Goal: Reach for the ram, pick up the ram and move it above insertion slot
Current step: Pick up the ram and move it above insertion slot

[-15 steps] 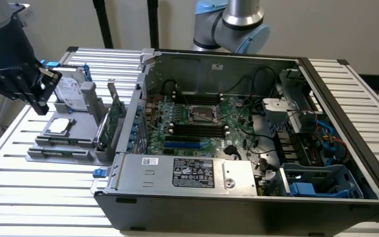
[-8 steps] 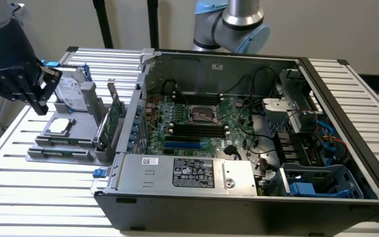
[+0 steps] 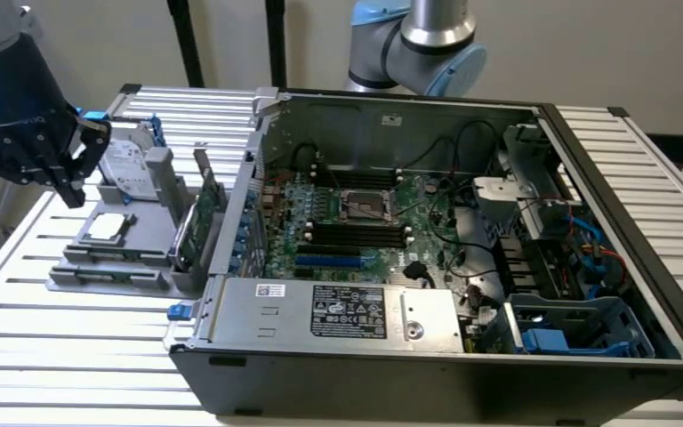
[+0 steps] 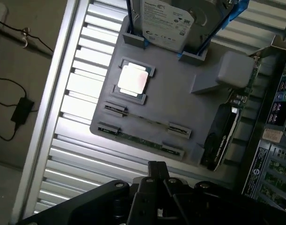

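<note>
Jaws, shut on nothing, hung at the exterior view's upper left, above and apart from the ram [image 4: 140,139] resting in the grey holder [image 3: 134,258] on the bench [image 3: 68,329], so we judged squaring them across its thin long edges mattered most.

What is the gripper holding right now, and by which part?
Nothing. The gripper hangs above the grey tray, and the ram lies seated in the tray's clips, apart from it.
</note>
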`<state>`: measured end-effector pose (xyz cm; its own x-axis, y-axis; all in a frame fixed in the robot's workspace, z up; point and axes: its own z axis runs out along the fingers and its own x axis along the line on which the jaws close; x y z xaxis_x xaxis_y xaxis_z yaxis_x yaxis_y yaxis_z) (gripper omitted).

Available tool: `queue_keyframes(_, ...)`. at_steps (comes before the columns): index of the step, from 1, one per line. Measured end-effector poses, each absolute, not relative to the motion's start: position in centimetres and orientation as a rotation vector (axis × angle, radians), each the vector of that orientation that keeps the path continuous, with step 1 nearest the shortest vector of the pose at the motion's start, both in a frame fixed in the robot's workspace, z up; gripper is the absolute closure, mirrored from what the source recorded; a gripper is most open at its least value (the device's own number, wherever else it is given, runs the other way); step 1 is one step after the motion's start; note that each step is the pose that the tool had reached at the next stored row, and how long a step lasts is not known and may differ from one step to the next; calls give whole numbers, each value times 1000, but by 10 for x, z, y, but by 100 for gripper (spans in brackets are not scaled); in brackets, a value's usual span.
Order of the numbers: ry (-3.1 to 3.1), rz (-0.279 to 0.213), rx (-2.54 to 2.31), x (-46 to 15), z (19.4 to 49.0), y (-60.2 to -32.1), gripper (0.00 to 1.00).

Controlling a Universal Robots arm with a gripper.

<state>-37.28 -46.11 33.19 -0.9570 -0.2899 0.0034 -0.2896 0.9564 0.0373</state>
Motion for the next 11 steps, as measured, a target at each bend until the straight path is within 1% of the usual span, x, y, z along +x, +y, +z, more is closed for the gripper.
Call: queue_keyframes(11,-3034,-55,765,-373,332,-461,89)
